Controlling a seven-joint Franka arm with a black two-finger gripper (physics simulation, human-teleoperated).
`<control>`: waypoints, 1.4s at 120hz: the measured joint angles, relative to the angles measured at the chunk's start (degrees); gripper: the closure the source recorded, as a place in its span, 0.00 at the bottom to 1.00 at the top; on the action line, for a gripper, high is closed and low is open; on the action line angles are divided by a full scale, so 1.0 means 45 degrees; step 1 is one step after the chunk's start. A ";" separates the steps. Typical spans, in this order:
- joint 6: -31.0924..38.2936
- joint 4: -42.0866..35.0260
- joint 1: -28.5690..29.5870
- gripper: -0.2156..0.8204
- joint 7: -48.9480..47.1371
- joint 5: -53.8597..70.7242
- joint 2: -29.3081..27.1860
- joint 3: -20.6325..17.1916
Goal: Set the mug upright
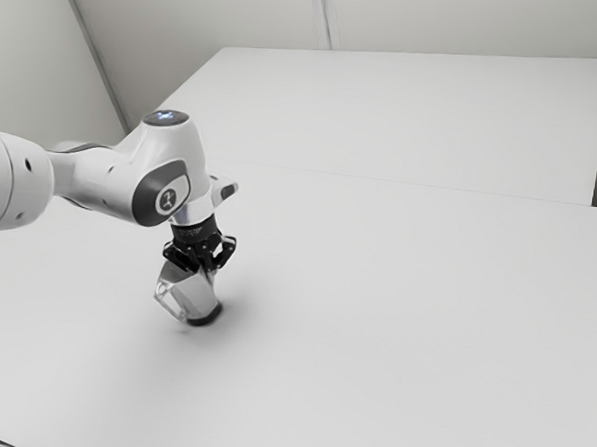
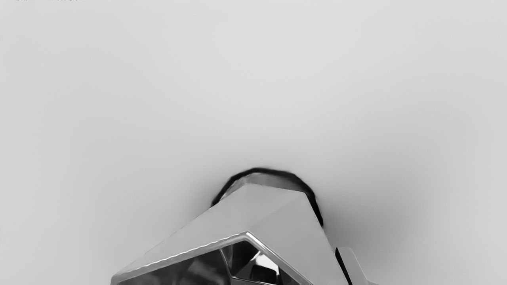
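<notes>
Silver-grey and faceted, the mug [image 1: 197, 296] leans at a tilt above the white table [image 1: 393, 329], its open rim [image 2: 178, 257] nearest the wrist camera and its black-edged base [image 2: 273, 171] beyond, low by the tabletop. Directly over it in the exterior view is the black gripper [image 1: 206, 267]; whether its jaws are open or closed on the mug, I cannot tell. Farther back, past a thin seam, stands a pale wall [image 1: 469, 22].

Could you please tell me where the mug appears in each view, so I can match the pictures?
Exterior view: left of centre, the mug is just below the pincer.
Wrist view: the mug appears close up, its open rim towards the camera.
Shared landmark: the mug's black base.
</notes>
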 joint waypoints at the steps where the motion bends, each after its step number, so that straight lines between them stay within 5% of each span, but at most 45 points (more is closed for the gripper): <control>1: 0.0014 0.0004 0.0017 0.96 -0.0026 0.0008 0.0013 -0.0001; 40: 0.0487 0.0005 0.0046 0.97 -0.0860 -0.0144 0.0464 0.0000; 66: 0.0634 0.0153 0.0072 0.52 -0.1085 -0.0490 0.0462 -0.0004; 92: 0.0579 0.0378 0.0069 0.32 -0.1234 -0.0846 0.0416 -0.0003; 168: -0.2328 0.2738 0.0093 0.21 -0.0914 -0.1041 -0.0437 0.0107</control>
